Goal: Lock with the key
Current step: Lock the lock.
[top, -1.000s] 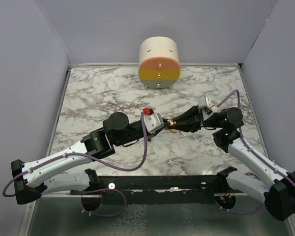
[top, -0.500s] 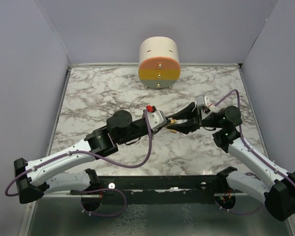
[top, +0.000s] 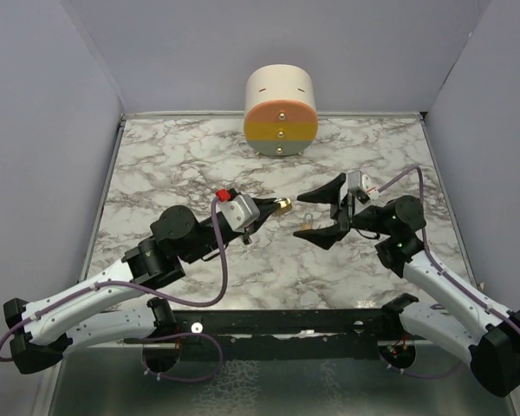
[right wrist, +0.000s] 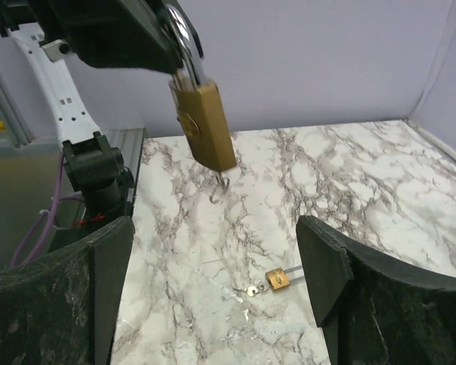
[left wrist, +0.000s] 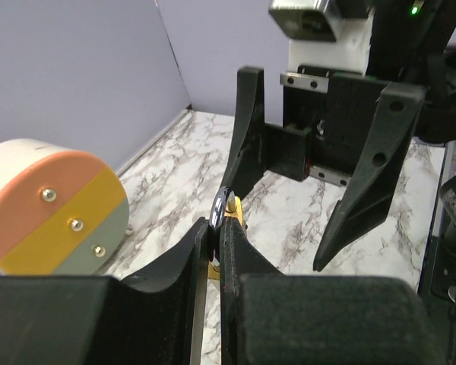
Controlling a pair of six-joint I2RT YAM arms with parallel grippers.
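Observation:
My left gripper [top: 273, 208] is shut on the silver shackle [left wrist: 222, 207] of a brass padlock [right wrist: 205, 125] and holds it above the table. A small metal piece, perhaps the key [right wrist: 221, 183], sticks out of its bottom end. My right gripper [top: 302, 216] stands wide open just right of the padlock [top: 282, 204], with nothing between its fingers [right wrist: 330, 262]. In the left wrist view the right gripper [left wrist: 281, 220] faces my shut left gripper [left wrist: 216, 228]. A second, small brass padlock [right wrist: 277, 278] lies on the marble with a key [right wrist: 251, 290] beside it.
A cylinder [top: 281, 108] with orange, yellow and grey bands and three screws lies at the back wall, also seen in the left wrist view [left wrist: 53, 209]. Purple walls enclose the marble table [top: 173, 165] on three sides.
The right gripper has opened wide and let go of the padlock's end. The left arm has drawn back to the left with the padlock, so a gap now separates the two grippers.

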